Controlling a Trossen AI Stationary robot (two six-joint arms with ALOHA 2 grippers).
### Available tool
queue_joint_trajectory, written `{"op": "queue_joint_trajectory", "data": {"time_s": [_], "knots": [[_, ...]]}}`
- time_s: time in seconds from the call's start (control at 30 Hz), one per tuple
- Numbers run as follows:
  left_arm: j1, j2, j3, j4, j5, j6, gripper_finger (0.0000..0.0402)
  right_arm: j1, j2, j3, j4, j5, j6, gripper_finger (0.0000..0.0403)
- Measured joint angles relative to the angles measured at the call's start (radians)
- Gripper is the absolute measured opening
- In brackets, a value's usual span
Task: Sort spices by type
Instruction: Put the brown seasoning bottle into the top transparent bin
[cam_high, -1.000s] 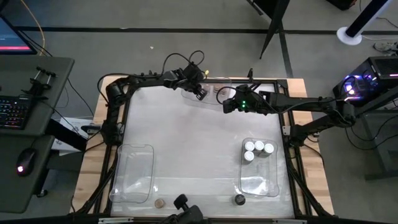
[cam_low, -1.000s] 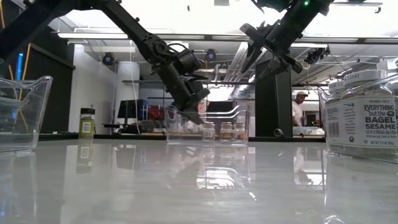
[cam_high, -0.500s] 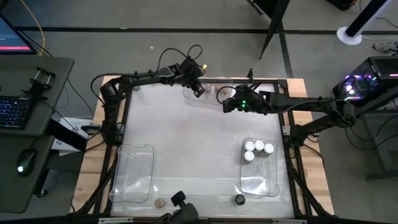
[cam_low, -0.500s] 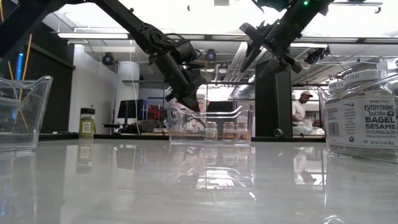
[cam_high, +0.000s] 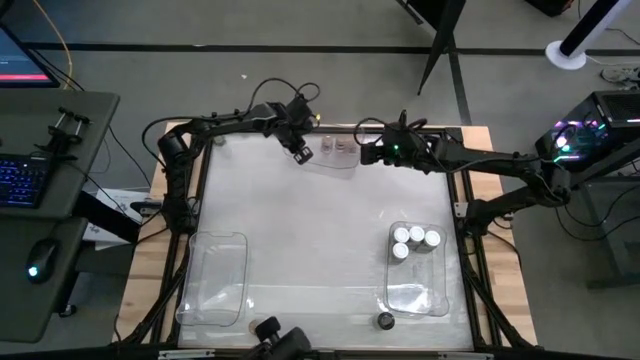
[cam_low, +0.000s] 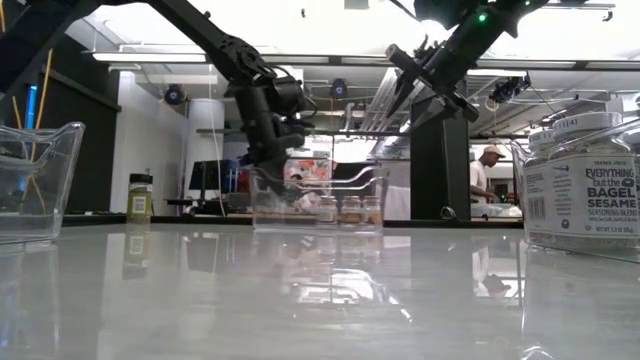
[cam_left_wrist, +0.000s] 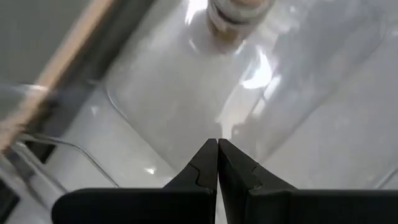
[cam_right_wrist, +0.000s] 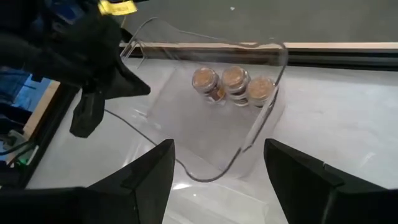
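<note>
The middle of the table (cam_high: 320, 230) lies bare, a wide lane between the bins. At the far edge a clear bin (cam_high: 335, 158) with three tan-lidded jars (cam_right_wrist: 233, 84) is flanked closely by the shut left gripper (cam_high: 302, 153) and the open right gripper (cam_high: 372, 155). Near the front, an empty bin (cam_high: 213, 280) blocks the left side, a bin (cam_high: 418, 275) with white-lidded jars (cam_high: 415, 240) the right. Two loose jars (cam_high: 385, 320) stand along the front edge.

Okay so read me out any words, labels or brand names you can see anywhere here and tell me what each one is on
"TRADER JOE'S": small print topping the label of the big spice jar at the right edge of the low view.
"EVERYTHING but the BAGEL SESAME SEASONING BLEND": same label, below that.
Lid of that jar: printed, too small to read.
Green-labelled jar in the background: unreadable.
Keyboard keys: too small to read.
</note>
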Motion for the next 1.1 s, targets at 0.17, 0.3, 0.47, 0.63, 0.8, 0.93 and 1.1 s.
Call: {"op": "queue_joint_trajectory", "data": {"time_s": [0.17,0.3,0.47,0.63,0.8,0.93,1.1], "knots": [[-0.023,0.0,0.0,-0.127,-0.009,-0.025,0.0,-0.006,0.0,0.0,0.003,-0.012,-0.023,0.0243],[-0.046,0.0,0.0,-0.211,-0.011,-0.049,0.0,-0.006,0.0,0.0,0.003,-0.012,-0.03,0.0243],[-0.088,-0.006,0.0,-0.228,-0.005,-0.1,0.0,-0.006,0.0,0.0,0.003,-0.012,-0.047,0.0243],[-0.154,-0.03,0.0,-0.235,0.067,-0.155,0.0,-0.006,0.0,0.0,0.002,-0.011,-0.055,0.0243],[-0.197,-0.085,0.0,-0.19,0.055,-0.149,0.0,-0.006,0.0,0.0,0.0,-0.011,-0.055,0.0243],[-0.165,-0.121,0.009,-0.075,-0.034,-0.069,0.0,-0.006,0.0,0.0,-0.002,-0.011,-0.055,0.0243],[-0.111,-0.092,0.004,0.074,0.023,0.109,0.0,-0.006,0.0,0.0,-0.002,-0.011,-0.054,0.0243]]}}
